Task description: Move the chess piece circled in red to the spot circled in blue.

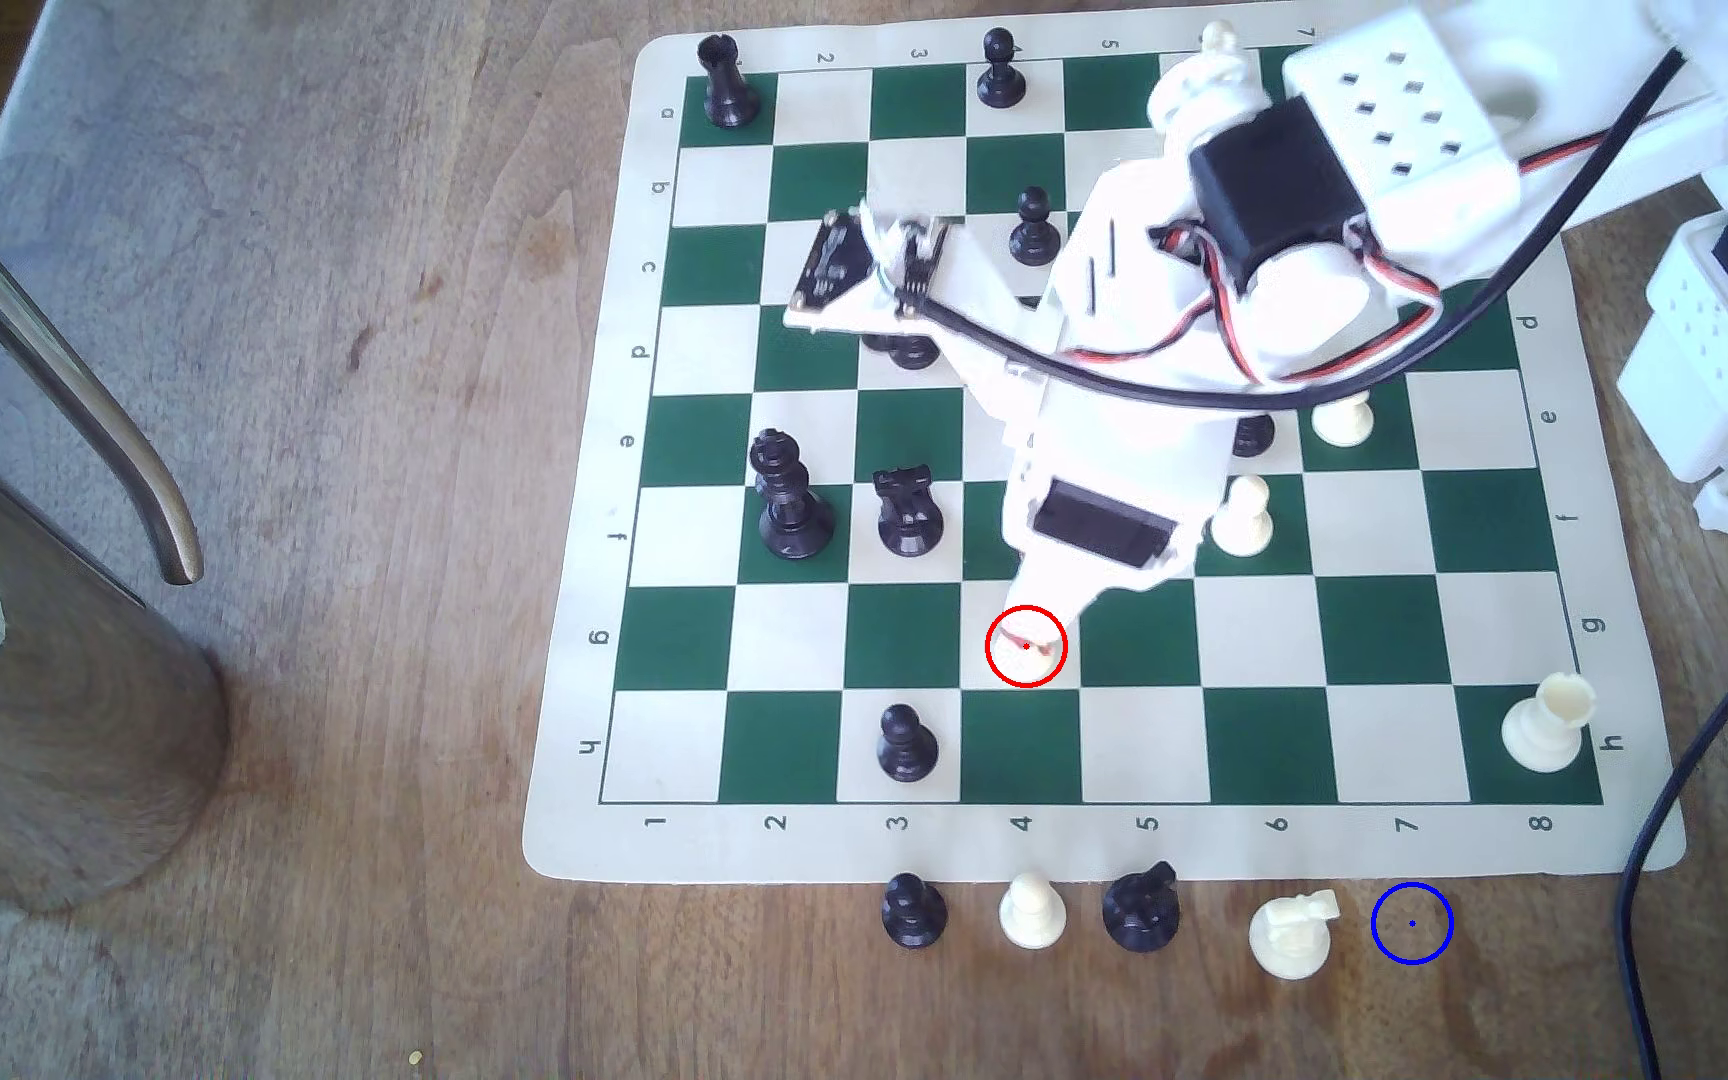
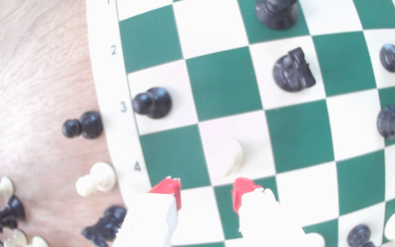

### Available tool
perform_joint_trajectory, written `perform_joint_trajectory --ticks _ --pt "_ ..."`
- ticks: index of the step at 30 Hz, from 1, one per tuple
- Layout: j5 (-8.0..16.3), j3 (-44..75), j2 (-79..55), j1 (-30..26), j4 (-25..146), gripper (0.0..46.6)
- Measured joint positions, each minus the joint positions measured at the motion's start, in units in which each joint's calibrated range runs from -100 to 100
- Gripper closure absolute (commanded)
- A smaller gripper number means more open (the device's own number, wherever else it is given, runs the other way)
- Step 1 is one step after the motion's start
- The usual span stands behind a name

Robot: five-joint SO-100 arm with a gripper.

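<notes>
1. Your white plastic gripper with red-tipped fingers [image 2: 206, 193] hangs low over the green-and-cream chess mat [image 1: 1265, 633]; in the exterior view its tip sits inside the red ring on the g4 square.
2. The fingers [image 2: 171, 190] stand apart with a clear gap and clasp nothing.
3. The small cream-white plastic pawn with a ball head [image 2: 234, 158] stands on the white square just ahead of the fingertips, not yet between them. It is washed out against the square, so you see mainly one shaded edge.
4. The blue-ringed patch of bare brown wood [image 1: 1412, 922] lies off the mat, at the exterior view's right end of a row of captured pieces, just beside a cream knight [image 1: 1291, 935].
</notes>
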State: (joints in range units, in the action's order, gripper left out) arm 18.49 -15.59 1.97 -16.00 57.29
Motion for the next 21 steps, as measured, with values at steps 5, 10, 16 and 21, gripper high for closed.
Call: perform_joint_trajectory --ticks 5,10,16,21 --pt "0.0 3.2 -3.2 -0.1 0.0 31.4" --pt "-0.2 3.3 -4.8 -0.1 0.0 30.3" --pt "-0.9 3.3 -5.2 1.9 0.0 29.8" --pt "-0.9 3.3 -7.2 2.7 0.0 30.5"
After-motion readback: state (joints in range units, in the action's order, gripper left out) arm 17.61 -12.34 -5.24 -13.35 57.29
